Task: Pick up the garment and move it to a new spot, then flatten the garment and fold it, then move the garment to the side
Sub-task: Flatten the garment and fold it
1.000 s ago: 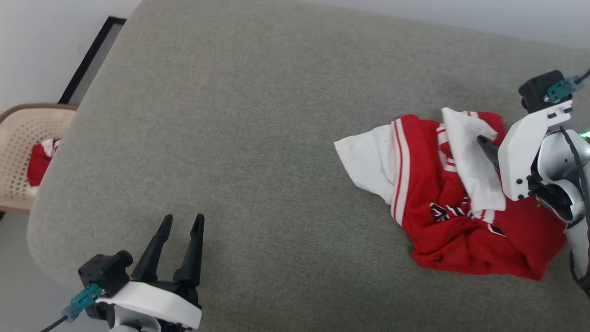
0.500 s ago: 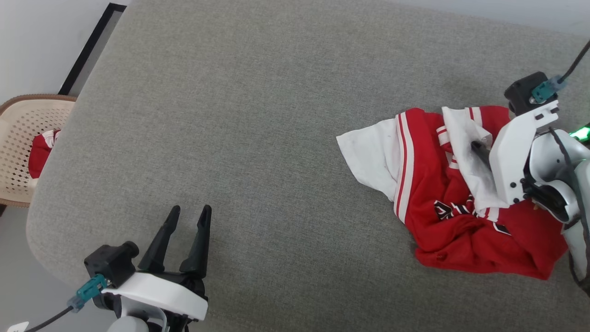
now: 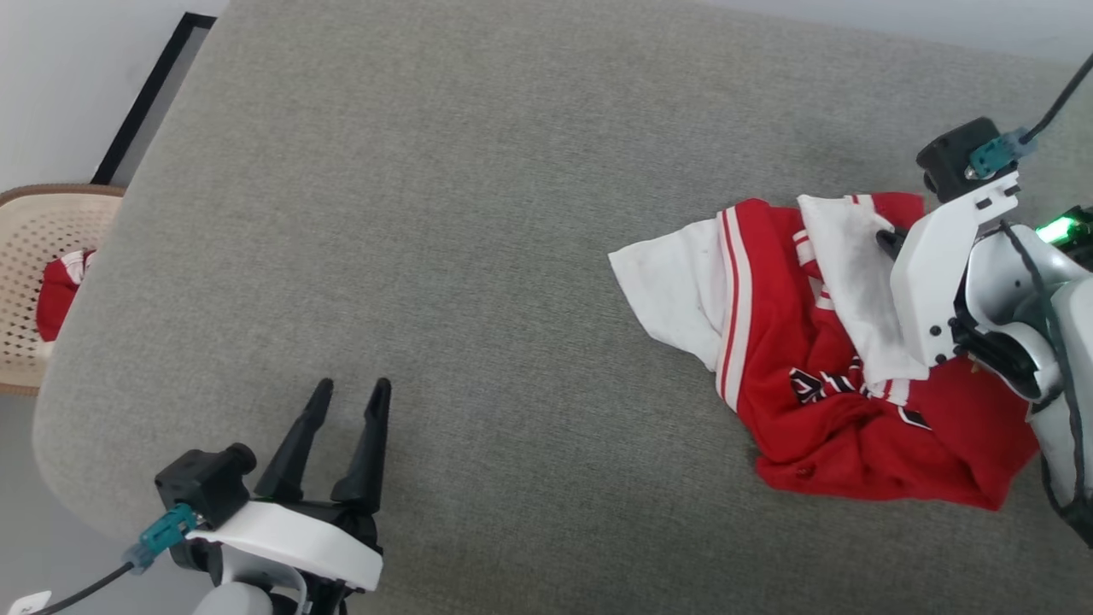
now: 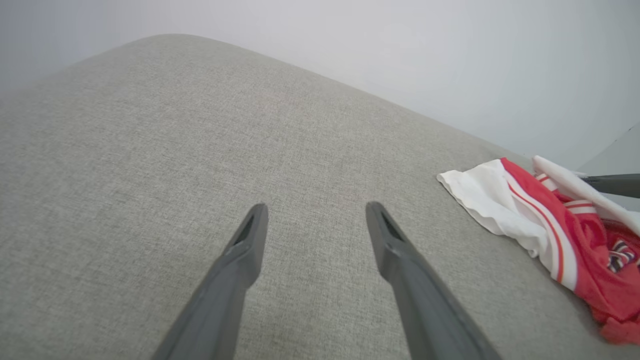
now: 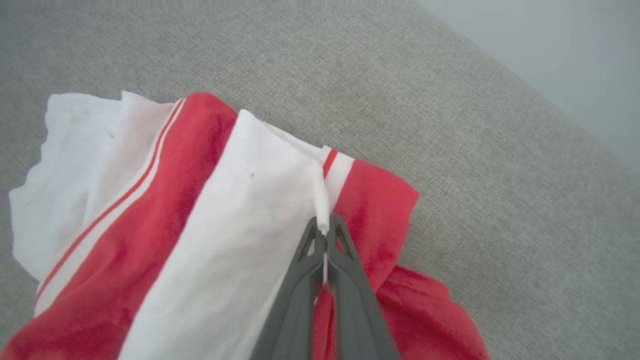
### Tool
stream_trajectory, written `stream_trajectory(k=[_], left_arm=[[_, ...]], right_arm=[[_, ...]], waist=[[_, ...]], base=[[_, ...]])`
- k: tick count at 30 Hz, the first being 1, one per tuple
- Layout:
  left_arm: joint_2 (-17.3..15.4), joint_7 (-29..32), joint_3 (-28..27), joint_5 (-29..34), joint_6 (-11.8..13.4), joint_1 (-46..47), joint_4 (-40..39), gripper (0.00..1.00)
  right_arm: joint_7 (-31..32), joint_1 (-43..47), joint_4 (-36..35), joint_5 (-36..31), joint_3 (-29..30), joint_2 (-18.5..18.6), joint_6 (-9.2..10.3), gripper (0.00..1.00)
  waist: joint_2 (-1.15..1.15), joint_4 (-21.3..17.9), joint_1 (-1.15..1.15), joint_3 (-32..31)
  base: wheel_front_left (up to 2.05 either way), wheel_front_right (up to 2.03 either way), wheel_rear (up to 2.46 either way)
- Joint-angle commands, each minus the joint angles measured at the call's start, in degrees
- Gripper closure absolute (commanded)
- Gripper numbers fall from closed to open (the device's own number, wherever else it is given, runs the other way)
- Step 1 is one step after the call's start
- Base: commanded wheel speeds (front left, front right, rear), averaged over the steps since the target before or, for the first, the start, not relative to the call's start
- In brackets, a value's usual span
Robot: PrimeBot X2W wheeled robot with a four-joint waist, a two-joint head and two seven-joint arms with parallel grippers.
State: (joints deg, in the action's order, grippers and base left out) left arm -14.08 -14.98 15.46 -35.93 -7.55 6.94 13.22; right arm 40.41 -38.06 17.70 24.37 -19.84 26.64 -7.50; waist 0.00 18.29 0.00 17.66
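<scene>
Garment (image 3: 820, 410) sits crumpled at 3 o'clock in the head view, on the grey cushion (image 3: 478, 256) near its right edge. Right gripper (image 5: 324, 229) is closed, pinching a thin ridge of the white sleeve (image 5: 240, 225) where it meets the red-striped trim. Left gripper (image 3: 346, 401) is at 7 o'clock with fingers spread wide, holding nothing, well apart from the cloth.

Handling, my read: light, limp knit with no stiffness. It'll drape and drag off a single pinch, and the bulk trails behind. That sleeve fold is a thin bite and could slip. Shoulder seam or a hem corner looks safer, with both hands for flattening.

Count: one garment, two grippers, one plastic basket (image 3: 34, 248) at 9 o'clock with one small red-white bundle (image 3: 53, 299) in it (not our target).
</scene>
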Motion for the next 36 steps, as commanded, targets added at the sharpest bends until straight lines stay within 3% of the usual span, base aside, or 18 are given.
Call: stream_trajectory(k=[1, 6, 14, 19, 30, 36], left_arm=[[-0.27, -0.29, -0.38, -0.4, 0.12, 0.55, -0.06, 0.0], [-1.07, -0.29, -0.96, 0.08, 0.12, -0.25, -0.37, 0.0], [-2.01, -0.29, -0.37, -0.03, 0.13, 0.95, -1.78, 0.0], [-2.93, -0.29, 0.5, -0.52, 0.13, 1.73, -2.34, 0.0], [-4.76, -0.29, 1.42, -1.12, 0.13, 4.15, -2.28, 0.0], [-5.51, -0.29, 1.32, -0.84, 0.13, 4.62, -2.24, 0.0]], right_arm=[[-0.68, -0.35, 0.36, 0.29, 0.59, -0.08, 0.02, 1.0], [-2.09, 1.53, 0.06, -0.03, 4.29, 1.56, 0.02, 1.0], [0.42, 9.91, -3.62, -2.8, 15.19, 8.89, 0.01, 1.0], [0.75, 13.51, -5.94, -4.76, 22.36, 10.78, 0.02, 1.0], [-3.64, 16.05, -1.58, -14.81, 38.22, 6.0, 0.02, 1.0], [-7.43, 14.54, 1.2, -20.42, 43.2, 1.7, 0.02, 1.0]], waist=[[0.0, -0.49, 0.0, -0.11], [0.0, -2.73, 0.0, -0.86], [0.0, -5.57, 0.0, -0.4], [0.0, -6.86, 0.0, 1.47], [0.0, -6.96, 0.0, 3.58], [0.0, -7.1, 0.0, 3.66]], base=[[0.0, 0.0, 0.0], [0.0, 0.0, 0.0], [0.0, 0.0, 0.0], [0.0, 0.0, 0.0], [0.0, 0.0, 0.0], [0.0, 0.0, 0.0]])
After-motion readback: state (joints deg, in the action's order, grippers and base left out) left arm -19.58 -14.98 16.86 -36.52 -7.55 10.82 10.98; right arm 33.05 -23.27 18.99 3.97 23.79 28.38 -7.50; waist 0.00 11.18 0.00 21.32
